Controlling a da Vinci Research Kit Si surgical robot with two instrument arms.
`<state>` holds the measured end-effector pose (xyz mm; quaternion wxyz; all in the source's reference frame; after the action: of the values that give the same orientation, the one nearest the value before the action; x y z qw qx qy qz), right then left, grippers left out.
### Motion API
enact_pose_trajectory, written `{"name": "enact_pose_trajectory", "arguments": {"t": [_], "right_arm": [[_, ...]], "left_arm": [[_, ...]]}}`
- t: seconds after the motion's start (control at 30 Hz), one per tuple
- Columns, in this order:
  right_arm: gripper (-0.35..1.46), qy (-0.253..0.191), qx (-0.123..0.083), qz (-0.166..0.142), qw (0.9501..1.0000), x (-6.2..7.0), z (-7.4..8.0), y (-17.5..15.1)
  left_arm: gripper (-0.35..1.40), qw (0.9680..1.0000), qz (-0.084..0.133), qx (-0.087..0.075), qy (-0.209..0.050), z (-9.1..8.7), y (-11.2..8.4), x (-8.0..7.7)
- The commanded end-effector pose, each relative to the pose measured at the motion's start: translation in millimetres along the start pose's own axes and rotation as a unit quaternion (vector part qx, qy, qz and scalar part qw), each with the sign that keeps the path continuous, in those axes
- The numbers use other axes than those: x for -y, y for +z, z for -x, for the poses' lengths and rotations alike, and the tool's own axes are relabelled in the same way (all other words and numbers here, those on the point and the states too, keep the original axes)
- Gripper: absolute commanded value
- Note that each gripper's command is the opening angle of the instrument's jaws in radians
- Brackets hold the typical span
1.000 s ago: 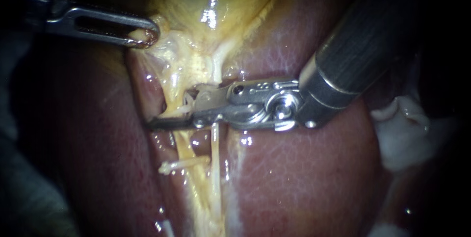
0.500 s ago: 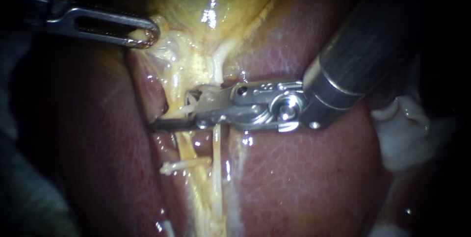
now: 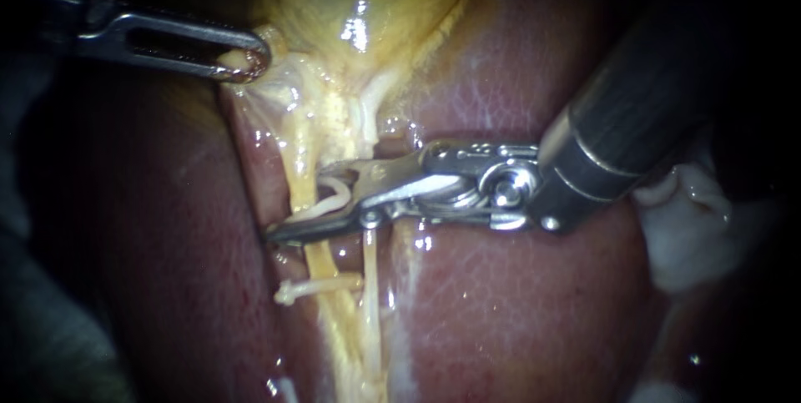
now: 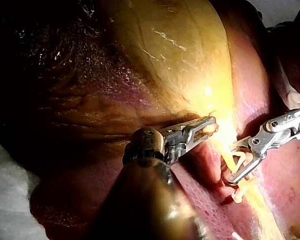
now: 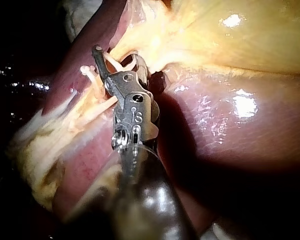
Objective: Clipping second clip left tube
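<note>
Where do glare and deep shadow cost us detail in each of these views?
Endoscope view: glare spot on the gallbladder, left instrument shadowed toward its shaft. Left wrist view: glare hides the gallbladder at that instrument's tip. Right wrist view: bright highlights on the liver, black surroundings.

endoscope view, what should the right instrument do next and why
Probably squeeze the jaws shut now. The right instrument holds the second clip open, with the left tube seemingly between the clip's legs, just above the lower clip already on that tube. The left instrument grips the gallbladder, which stretches the tube.
</note>
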<state>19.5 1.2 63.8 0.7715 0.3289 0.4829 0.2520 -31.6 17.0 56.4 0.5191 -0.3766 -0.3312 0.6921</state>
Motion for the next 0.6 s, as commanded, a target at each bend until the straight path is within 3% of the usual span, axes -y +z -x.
{"name": "enact_pose_trajectory", "arguments": {"t": [0.03, 0.37, 0.6], "right_arm": [[0.49, 0.003, 0.004, 0.001, 1.0, 0.0, 0.1, -0.2], [0.48, 0.016, 0.021, 0.001, 0.9996, 0.5, 1.2, -2.2], [0.48, 0.03, 0.029, -0.02, 0.9989, 0.8, 1.5, -2.6]], "left_arm": [[-0.35, 1.0, 0.0, 0.0, 0.0, 0.0, 0.0, 0.0], [-0.35, 1.0, 0.0, 0.0, 0.0, 0.0, 0.0, 0.0], [-0.35, 1.0, 0.0, 0.0, 0.0, 0.0, 0.0, 0.0]]}}
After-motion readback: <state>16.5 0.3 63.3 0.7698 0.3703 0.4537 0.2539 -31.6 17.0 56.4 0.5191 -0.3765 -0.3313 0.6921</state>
